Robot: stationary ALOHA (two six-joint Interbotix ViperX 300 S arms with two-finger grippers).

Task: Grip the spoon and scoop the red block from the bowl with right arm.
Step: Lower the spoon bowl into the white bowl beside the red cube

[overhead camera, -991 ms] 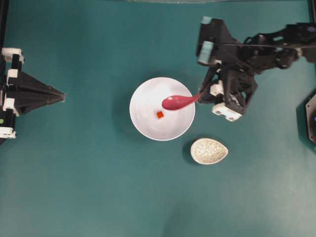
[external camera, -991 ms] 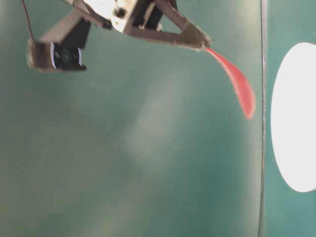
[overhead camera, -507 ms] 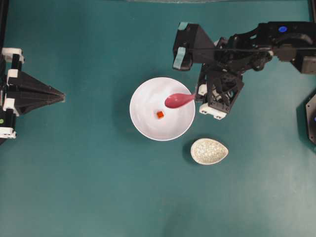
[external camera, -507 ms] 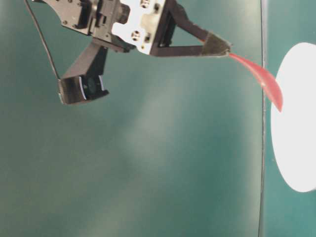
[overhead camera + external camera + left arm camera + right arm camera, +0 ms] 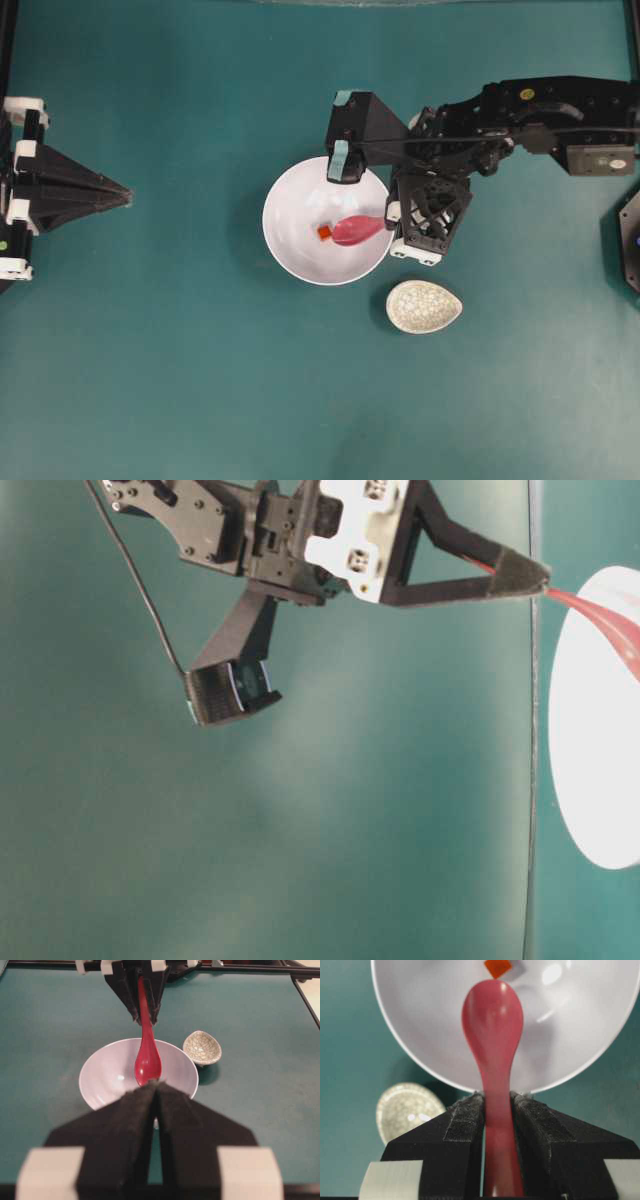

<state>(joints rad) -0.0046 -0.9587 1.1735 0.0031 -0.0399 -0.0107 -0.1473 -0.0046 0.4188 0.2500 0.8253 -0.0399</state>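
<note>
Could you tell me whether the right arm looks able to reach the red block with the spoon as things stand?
Probably yes: the spoon, clamped in the right end effector, sits inside the bowl with its tip beside the red block; nothing lies between.

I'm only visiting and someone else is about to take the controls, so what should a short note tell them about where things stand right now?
Right gripper: shut on the spoon, gripping its handle, spoon bowl inside the bowl.
Left gripper: shut, holding nothing, parked at the table's left edge.
Red block: lying in the bowl, just off the spoon's tip, not yet on it.
Speckled dish: beside the bowl, nothing in it.
Done: spoon gripped and brought into the bowl.
Left: slide the spoon under the block and lift it out.
</note>
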